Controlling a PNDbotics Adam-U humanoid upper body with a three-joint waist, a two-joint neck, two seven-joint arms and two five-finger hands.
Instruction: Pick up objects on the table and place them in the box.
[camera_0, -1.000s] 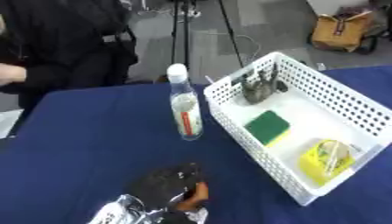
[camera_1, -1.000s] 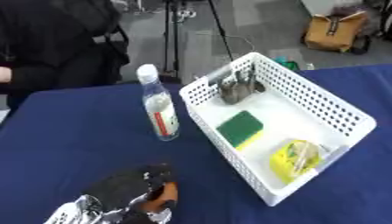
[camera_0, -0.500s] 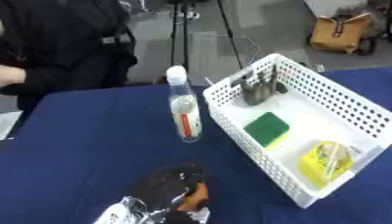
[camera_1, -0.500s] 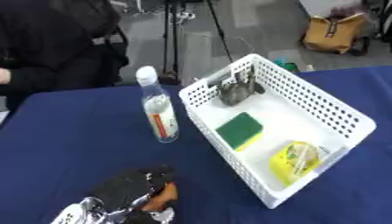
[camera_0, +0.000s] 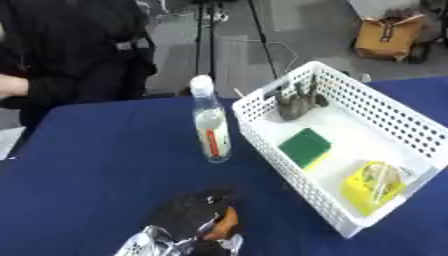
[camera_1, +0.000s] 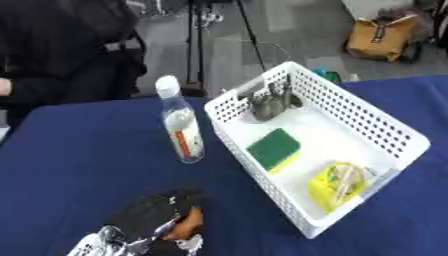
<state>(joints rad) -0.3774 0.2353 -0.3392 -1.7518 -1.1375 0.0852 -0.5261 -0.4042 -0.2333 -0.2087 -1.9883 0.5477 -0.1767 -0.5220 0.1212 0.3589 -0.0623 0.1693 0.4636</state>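
Observation:
A clear bottle (camera_0: 213, 132) with a white cap and a red label stands upright on the blue table (camera_0: 87, 165), just left of the white perforated box (camera_0: 262, 142). Inside the box lie a green sponge (camera_0: 304, 147), a yellow packet (camera_0: 372, 185) and a dark grey object (camera_0: 296, 102) at the far end. My left hand (camera_0: 191, 216), black with a silver wrist, is at the bottom edge, below the bottle. Its fingers are open and hold nothing. My right hand shows in neither view.
Beyond the table's far edge are the grey floor, black tripod legs (camera_0: 206, 30) and a brown bag (camera_0: 389, 35). Blue cloth lies bare to the left of the bottle and between my hand and the box.

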